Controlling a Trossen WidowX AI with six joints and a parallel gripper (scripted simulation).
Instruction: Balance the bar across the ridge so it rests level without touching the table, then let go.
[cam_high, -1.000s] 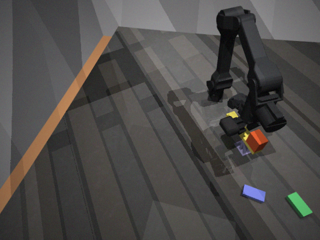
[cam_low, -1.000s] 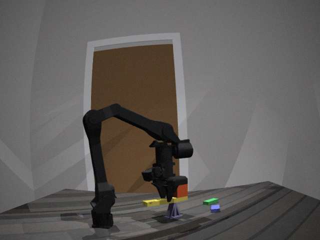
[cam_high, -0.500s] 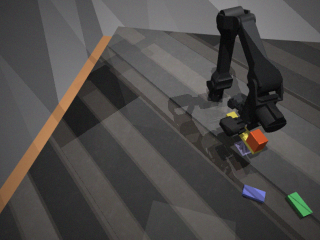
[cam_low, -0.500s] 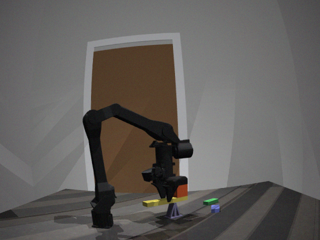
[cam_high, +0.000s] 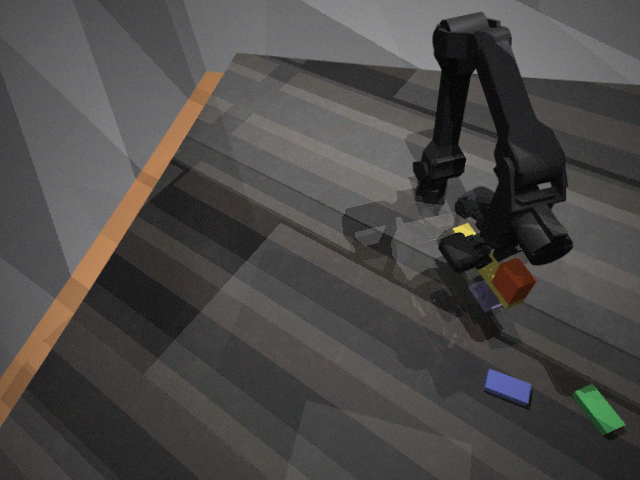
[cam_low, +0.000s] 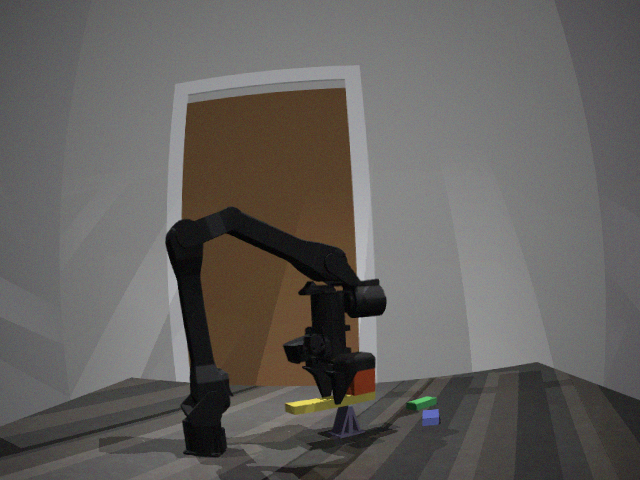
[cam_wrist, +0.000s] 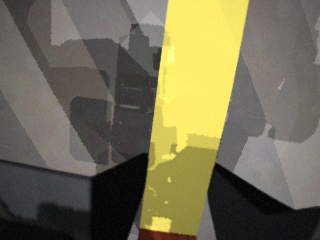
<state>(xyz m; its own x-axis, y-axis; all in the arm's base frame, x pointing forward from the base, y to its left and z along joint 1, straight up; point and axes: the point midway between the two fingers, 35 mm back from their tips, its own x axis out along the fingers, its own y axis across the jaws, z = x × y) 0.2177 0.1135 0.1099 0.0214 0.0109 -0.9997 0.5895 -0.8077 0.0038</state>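
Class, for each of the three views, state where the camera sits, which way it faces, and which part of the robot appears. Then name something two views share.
Top: high above the table, angled down; the whole arm shows, its end effector shut on the yellow bar.
Exterior: low at table level, facing the brown door; the full arm shows from base to wrist, above the purple ridge.
Wrist: on the arm, looking down the bar; only the dark fingers show.
Shared: top and exterior both show the green block and blue block.
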